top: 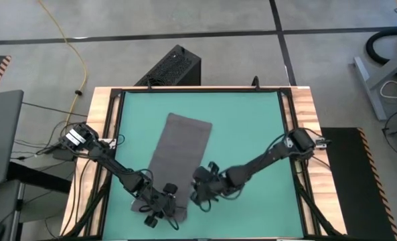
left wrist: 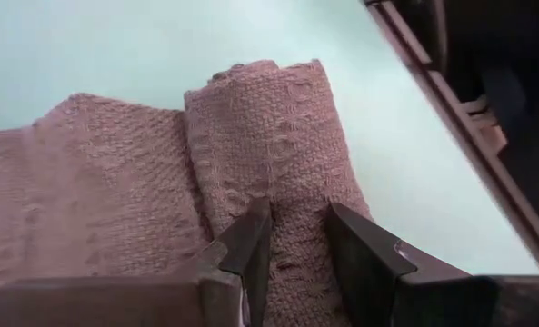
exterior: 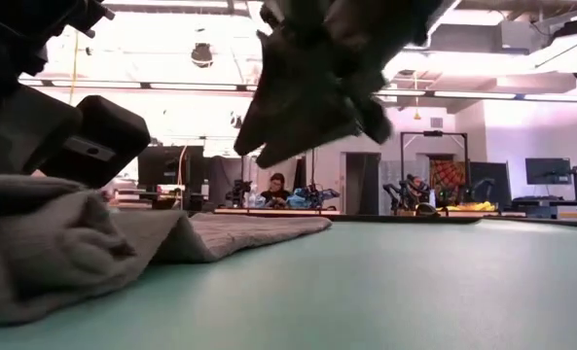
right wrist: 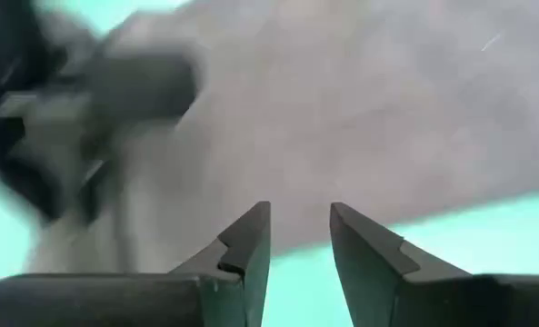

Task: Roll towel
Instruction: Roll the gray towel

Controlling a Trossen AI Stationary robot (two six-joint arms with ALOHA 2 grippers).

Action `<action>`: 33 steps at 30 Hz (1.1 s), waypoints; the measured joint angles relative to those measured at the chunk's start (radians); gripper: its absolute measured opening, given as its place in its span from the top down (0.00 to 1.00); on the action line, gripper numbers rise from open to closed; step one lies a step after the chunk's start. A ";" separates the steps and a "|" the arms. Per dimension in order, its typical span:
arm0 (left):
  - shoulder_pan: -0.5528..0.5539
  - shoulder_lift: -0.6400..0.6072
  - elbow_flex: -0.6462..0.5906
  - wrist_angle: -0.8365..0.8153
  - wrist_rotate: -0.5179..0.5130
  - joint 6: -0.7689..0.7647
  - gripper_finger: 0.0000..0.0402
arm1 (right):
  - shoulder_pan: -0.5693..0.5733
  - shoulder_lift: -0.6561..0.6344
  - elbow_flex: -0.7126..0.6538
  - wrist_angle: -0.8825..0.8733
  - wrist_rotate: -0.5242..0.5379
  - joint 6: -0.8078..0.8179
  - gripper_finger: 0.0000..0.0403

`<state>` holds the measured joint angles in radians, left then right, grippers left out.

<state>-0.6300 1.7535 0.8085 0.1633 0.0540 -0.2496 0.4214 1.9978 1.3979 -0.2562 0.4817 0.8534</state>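
Observation:
The dark grey towel (top: 178,144) lies lengthwise on the teal mat (top: 252,127), flat at its far end. Its near end is bunched into a thick roll (left wrist: 278,118), which shows at the left in the low view (exterior: 45,233). My left gripper (top: 163,206) is down on that roll at the towel's near end, shut on the cloth (left wrist: 296,241). My right gripper (top: 199,194) hovers with its fingers part open just past the towel's right edge, near the roll. It is lifted above the table in the low view (exterior: 259,136) and touches nothing (right wrist: 301,227). My left gripper pinches a ridge of the roll's outer cloth (left wrist: 298,213) between its two fingers. The fingers slant down from the table's left side and point along the roll. The roll rests on the mat; how many layers are in the pinch is hidden.
A black rim and wooden frame (top: 104,134) border the mat. A black box (top: 175,67) stands beyond the far edge. Bare mat lies to the towel's right (top: 252,154) and left. People sit at desks far behind the table (exterior: 276,187).

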 joint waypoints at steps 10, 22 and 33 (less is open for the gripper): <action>-0.002 0.001 0.001 0.023 0.090 -0.041 0.75 | -0.172 0.052 -0.089 0.046 -0.027 -0.100 0.71; -0.007 0.001 0.002 0.031 0.148 -0.050 0.75 | -0.224 0.060 -0.175 0.069 -0.034 -0.100 0.71; 0.087 0.001 0.002 0.072 0.225 0.020 0.75 | -0.141 -0.090 -0.180 0.025 0.033 -0.189 0.71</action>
<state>-0.5431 1.7542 0.8108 0.2357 0.2789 -0.2300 0.2805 1.9075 1.2182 -0.2311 0.5144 0.6643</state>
